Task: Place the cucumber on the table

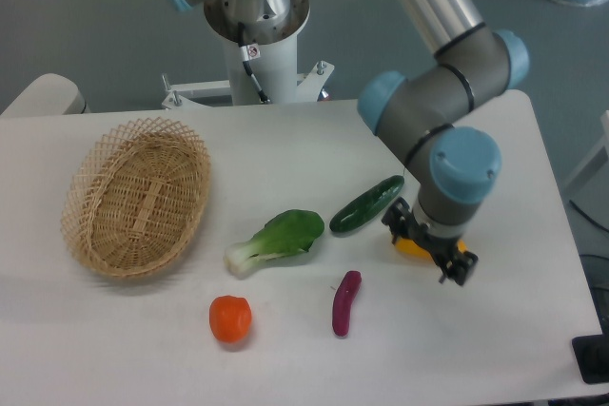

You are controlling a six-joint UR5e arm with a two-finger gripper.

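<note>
The dark green cucumber [366,204] lies flat on the white table [285,149], right of centre, angled up to the right. My gripper [426,244] hangs just to its right, pointing down under the blue-capped wrist. Its black fingers [455,268] stand spread apart and do not touch the cucumber. A yellow-orange object [411,246] shows partly beneath the gripper, mostly hidden by it. Nothing appears to be held.
A woven wicker basket [136,195] stands at the left. A bok choy [278,238] lies left of the cucumber. A small purple eggplant [345,302] and an orange-red tomato [230,319] lie near the front. The robot base [257,26] stands at the back.
</note>
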